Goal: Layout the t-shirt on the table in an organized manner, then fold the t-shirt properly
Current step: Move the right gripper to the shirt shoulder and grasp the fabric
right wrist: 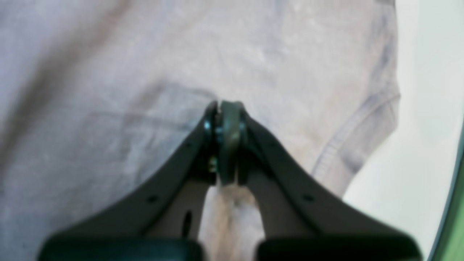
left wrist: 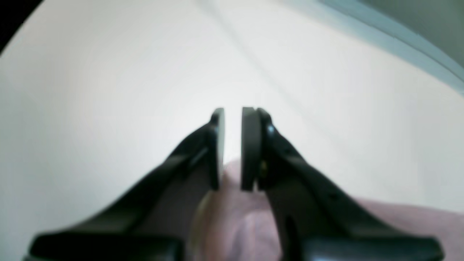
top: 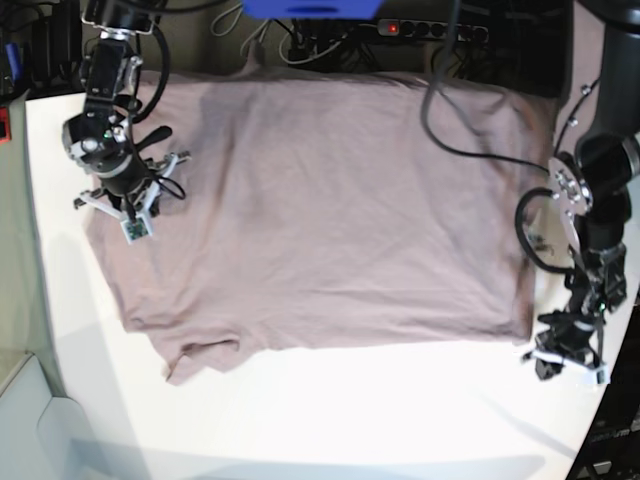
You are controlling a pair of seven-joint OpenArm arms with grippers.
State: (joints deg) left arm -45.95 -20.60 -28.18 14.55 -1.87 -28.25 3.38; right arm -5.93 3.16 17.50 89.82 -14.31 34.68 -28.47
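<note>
The t-shirt point(top: 320, 210) lies spread across the white tabletop point(top: 400, 420), its dusty pink cloth mostly flat with soft wrinkles, and it covers the far and middle part of the tabletop while a wide bare strip of tabletop stays open along the shirt's near edge. In the base view 1 sleeve point(top: 200, 358) juts out from the shirt's near-left corner, slightly rumpled, and the shirt's far edge runs close to the far edge of the tabletop, beyond which cables and a power strip point(top: 430, 28) sit in the dark. The right hand point(top: 135, 215) is at the shirt's left edge, and the right wrist view shows its 2 fingers pressed fully together with nothing held between them; the hemmed sleeve point(right wrist: 359, 145) lies flat to one side of that hand, with bare tabletop past it. The left hand point(top: 565, 360) is just off the shirt's near-right corner, over the tabletop. In the left wrist view its fingers point(left wrist: 250, 148) stand only a narrow gap apart, tips clear, with pink cloth point(left wrist: 232, 217) showing between the fingers farther back; whether that cloth is truly pinched cannot be told from the blurred picture.
</note>
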